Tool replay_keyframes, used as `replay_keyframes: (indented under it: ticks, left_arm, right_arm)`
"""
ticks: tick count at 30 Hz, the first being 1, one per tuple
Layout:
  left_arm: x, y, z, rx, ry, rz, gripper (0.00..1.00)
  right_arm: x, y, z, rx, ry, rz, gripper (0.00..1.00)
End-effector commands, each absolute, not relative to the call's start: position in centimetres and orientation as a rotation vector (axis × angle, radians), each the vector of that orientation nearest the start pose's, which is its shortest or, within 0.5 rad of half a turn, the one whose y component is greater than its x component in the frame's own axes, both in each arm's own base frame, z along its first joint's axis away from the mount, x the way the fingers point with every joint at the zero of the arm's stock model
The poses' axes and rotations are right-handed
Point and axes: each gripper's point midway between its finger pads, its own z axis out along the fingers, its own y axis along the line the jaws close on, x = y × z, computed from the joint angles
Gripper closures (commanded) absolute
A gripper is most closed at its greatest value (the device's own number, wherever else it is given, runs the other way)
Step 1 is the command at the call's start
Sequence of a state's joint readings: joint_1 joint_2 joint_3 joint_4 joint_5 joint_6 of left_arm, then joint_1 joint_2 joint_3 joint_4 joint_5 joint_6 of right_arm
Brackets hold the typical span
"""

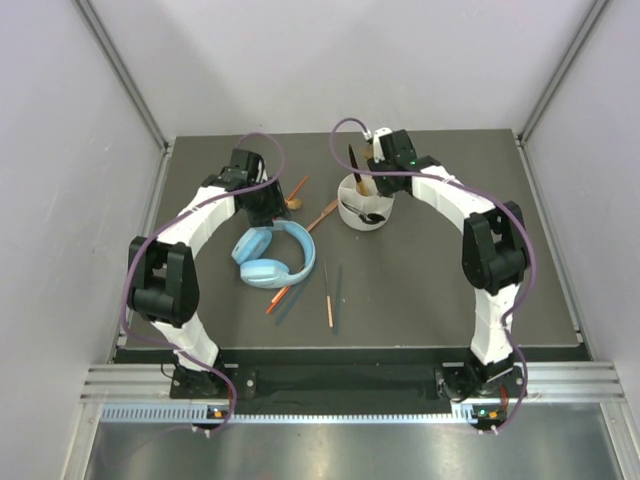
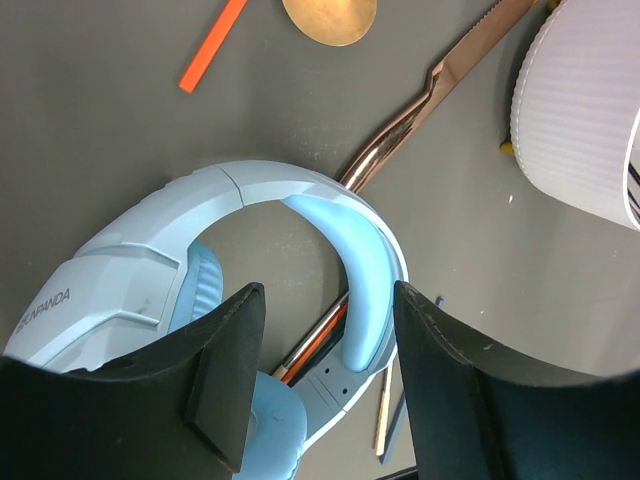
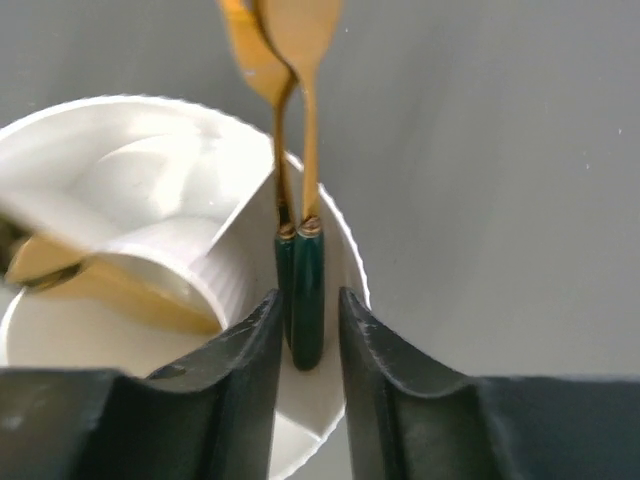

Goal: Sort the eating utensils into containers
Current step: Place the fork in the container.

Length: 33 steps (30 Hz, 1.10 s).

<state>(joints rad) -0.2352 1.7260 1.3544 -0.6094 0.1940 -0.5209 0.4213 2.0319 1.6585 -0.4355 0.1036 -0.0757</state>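
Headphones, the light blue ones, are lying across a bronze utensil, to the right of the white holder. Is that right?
Not quite. The headphones do lie across a bronze utensil, but they are to the left of the white holder, not to its right. The top external view shows this.

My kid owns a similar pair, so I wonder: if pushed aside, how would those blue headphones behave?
The headphones would probably slide easily, being smooth plastic lying flat. The seams in the band suggest they may flex or flop when lifted. A bronze handle and an orange stick run under them, so a push would likely drag those along.
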Motion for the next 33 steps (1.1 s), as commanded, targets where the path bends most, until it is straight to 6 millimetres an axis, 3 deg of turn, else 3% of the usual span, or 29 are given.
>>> replay_keyframes:
  ticks: [1,4,8,10,18,22,26,31,32,33]
  left_arm:
    - [40.3,-15.4,13.6,-0.257,2.551,-0.571,0.4]
    - [40.3,-15.5,13.3,-0.255,2.561,-0.575,0.39]
    - [40.3,-15.2,13.4,-0.263,2.564,-0.554,0.38]
    - [40.8,-15.0,13.6,-0.267,2.556,-0.531,0.38]
    - [41.7,-15.1,13.0,-0.286,2.558,-0.529,0.39]
    - [41.6,-15.1,14.1,-0.279,2.557,-0.53,0.38]
    - [41.9,-13.8,13.8,-0.298,2.551,-0.427,0.38]
    - [44.8,-11.9,14.4,-0.339,2.509,-0.336,0.38]
    - [45.3,-11.5,12.8,-0.352,2.555,-0.306,0.38]
    - [47.0,-11.1,14.1,-0.37,2.521,-0.294,0.38]
  right_arm:
    - [48.6,19.4,16.7,-0.485,2.204,0.066,0.59]
    - [48.6,18.7,20.0,-0.418,2.125,0.046,0.44]
    - [48.4,18.4,25.3,-0.34,2.017,0.074,0.36]
    - [48.3,18.7,26.8,-0.33,1.996,0.097,0.35]
    - [48.5,19.3,26.3,-0.315,2.023,0.139,0.35]
    - [48.1,19.2,28.2,-0.284,1.987,0.163,0.35]
    - [47.5,19.1,29.3,-0.241,1.971,0.194,0.35]
    - [45.5,18.7,28.9,-0.199,2.012,0.229,0.35]
    - [45.1,18.6,28.7,-0.179,2.028,0.244,0.35]
    - [44.5,18.5,28.0,-0.175,2.057,0.245,0.34]
